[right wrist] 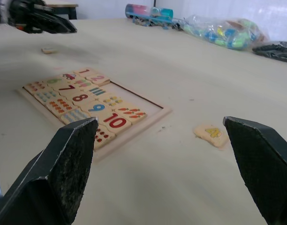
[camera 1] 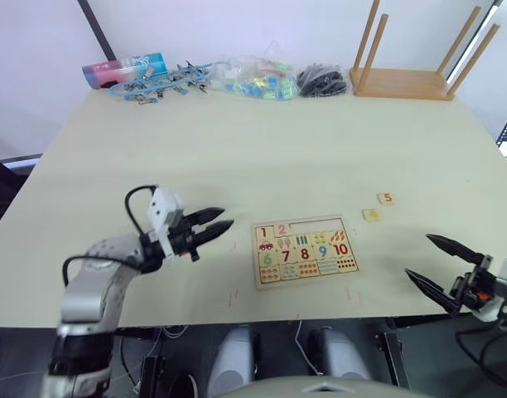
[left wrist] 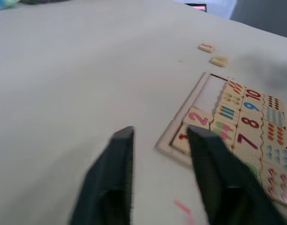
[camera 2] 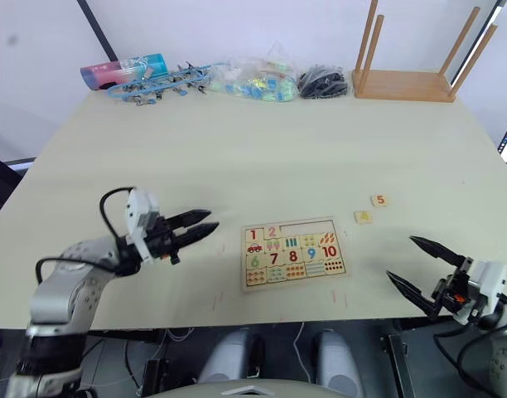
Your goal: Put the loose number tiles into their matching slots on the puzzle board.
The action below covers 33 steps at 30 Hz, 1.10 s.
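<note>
The puzzle board (camera 1: 257, 259) lies near the table's front edge, with tiles 1 and 2 seated at the left of its top row. The other slots (camera 1: 320, 225) in that row look bare. Two loose number tiles rest on the table to the board's right: the 5 (camera 1: 387, 198) and, closer to the board, the 4 (camera 1: 371, 215). In the right wrist view another small pale tile (right wrist: 49, 50) lies under my left arm; its digit is unreadable. My left gripper (camera 1: 229, 217) hovers just left of the board, open and empty. My right gripper (camera 1: 417, 255) is wide open, right of the board.
Along the table's far edge sit an upturned wooden stool (camera 1: 403, 76), a pile of black clips (camera 1: 322, 80), a clear bag of coloured pieces (camera 1: 253, 79) and a tube (camera 1: 123, 70) with blue items. Small red marks (camera 1: 234, 294) dot the table's front.
</note>
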Available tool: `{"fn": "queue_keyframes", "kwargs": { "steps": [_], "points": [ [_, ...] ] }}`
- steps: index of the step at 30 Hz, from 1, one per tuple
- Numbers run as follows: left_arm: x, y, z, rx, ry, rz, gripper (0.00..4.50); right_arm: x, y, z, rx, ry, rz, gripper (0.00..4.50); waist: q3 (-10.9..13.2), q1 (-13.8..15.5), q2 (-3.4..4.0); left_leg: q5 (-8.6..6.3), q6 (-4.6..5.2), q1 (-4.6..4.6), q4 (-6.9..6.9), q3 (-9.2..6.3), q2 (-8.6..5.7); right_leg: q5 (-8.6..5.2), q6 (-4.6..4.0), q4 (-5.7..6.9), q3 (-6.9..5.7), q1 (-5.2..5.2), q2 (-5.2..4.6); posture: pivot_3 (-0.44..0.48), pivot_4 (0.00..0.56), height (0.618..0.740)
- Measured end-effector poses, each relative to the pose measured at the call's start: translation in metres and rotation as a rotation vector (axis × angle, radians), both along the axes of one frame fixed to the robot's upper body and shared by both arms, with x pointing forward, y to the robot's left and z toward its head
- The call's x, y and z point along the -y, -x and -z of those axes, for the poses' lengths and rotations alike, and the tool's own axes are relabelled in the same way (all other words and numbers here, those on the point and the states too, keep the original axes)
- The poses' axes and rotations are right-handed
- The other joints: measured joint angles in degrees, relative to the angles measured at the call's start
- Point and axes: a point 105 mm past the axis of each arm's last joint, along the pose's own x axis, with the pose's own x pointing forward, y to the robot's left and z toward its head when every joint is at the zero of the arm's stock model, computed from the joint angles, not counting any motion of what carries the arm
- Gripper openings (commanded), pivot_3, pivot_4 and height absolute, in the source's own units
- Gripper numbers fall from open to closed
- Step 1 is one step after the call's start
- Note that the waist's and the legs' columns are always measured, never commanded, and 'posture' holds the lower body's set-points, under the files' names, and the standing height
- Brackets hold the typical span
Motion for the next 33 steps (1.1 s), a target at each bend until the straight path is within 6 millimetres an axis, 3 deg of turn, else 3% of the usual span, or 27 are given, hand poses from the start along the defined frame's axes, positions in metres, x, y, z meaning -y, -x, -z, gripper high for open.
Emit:
{"fn": "queue_keyframes", "kwargs": {
  "steps": [2,10,13,20,33],
  "points": [
    [-0.011,0.011,0.006,-0.004,-0.004,-0.057,4.41,0.003,0.0,0.002,-0.01,0.001,0.009,4.5,0.0,0.0,-0.01,0.0,0.0,0.01,0.0,0.01,0.04,-0.1,-0.18,0.0,0.0,0.0,0.0,0.0,0.15,0.737],
    [-0.04,0.028,0.005,0.027,0.006,-0.206,4.41,0.008,-0.002,0.002,-0.011,0.002,0.021,4.5,0.0,0.1,0.02,-0.02,0.03,0.04,0.0,0.08,0.04,-0.12,-0.21,-0.01,0.0,0.01,-0.03,0.0,0.15,0.737],
    [-0.06,0.045,0.015,0.002,0.004,-0.283,4.41,0.015,0.0,0.003,-0.025,0.002,0.057,4.5,0.0,-0.2,0.06,-0.03,0.03,0.11,-0.09,0.16,0.08,-0.12,-0.22,-0.03,0.04,0.0,-0.02,0.0,0.15,0.737],
    [-0.085,0.061,0.028,-0.023,0.0,-0.378,4.41,0.023,0.003,0.01,-0.083,-0.021,0.113,4.5,-0.1,0.2,-0.02,-0.04,0.05,0.09,-0.07,0.14,0.07,-0.13,-0.23,-0.05,0.01,0.01,-0.05,0.0,0.15,0.737],
    [-0.086,0.063,0.032,-0.023,0.017,-0.417,4.41,0.033,0.008,0.013,-0.095,-0.052,0.234,4.5,-0.1,0.1,-0.02,-0.06,0.06,0.08,-0.08,0.16,0.12,-0.13,-0.23,-0.07,0.01,0.0,-0.05,0.0,0.15,0.737]
  ]
}}
